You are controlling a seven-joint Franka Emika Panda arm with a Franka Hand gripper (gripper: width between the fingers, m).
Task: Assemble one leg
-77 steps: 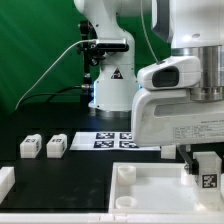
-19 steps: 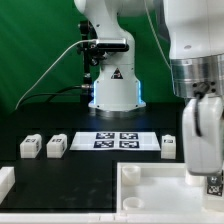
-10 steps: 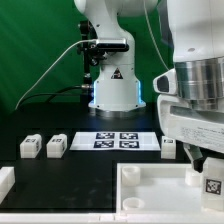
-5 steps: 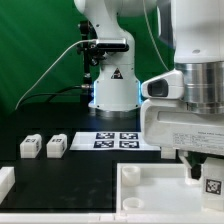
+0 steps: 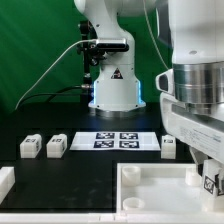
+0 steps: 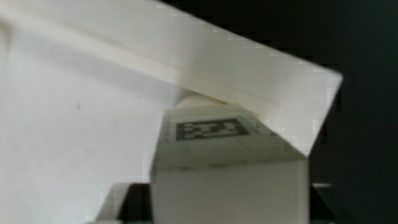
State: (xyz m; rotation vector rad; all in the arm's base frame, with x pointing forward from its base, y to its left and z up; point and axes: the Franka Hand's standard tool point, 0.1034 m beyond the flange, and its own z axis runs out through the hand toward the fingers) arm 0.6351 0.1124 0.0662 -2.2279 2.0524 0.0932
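My gripper (image 5: 210, 181) is at the exterior view's lower right, shut on a small white leg (image 5: 212, 184) with a square tag. It holds the leg over the right part of the large white tray-like part (image 5: 150, 192). In the wrist view the leg (image 6: 222, 155) fills the gap between the two dark fingers (image 6: 132, 203), with the gripper (image 6: 222, 208) closed round it. Its tag faces the camera and the tray's white corner (image 6: 107, 110) lies behind it. Three more legs lie on the black table: two (image 5: 29, 146) (image 5: 57, 145) at the left and one (image 5: 169, 146) at the right.
The marker board (image 5: 120, 139) lies on the table in front of the robot base (image 5: 110, 90). Another white part (image 5: 5, 180) shows at the exterior view's lower left edge. The arm's bulky hand hides the table's right side.
The hand has turned about its axis over the tray's right part and stayed low. The leg stays in the jaws. The loose legs have not moved.
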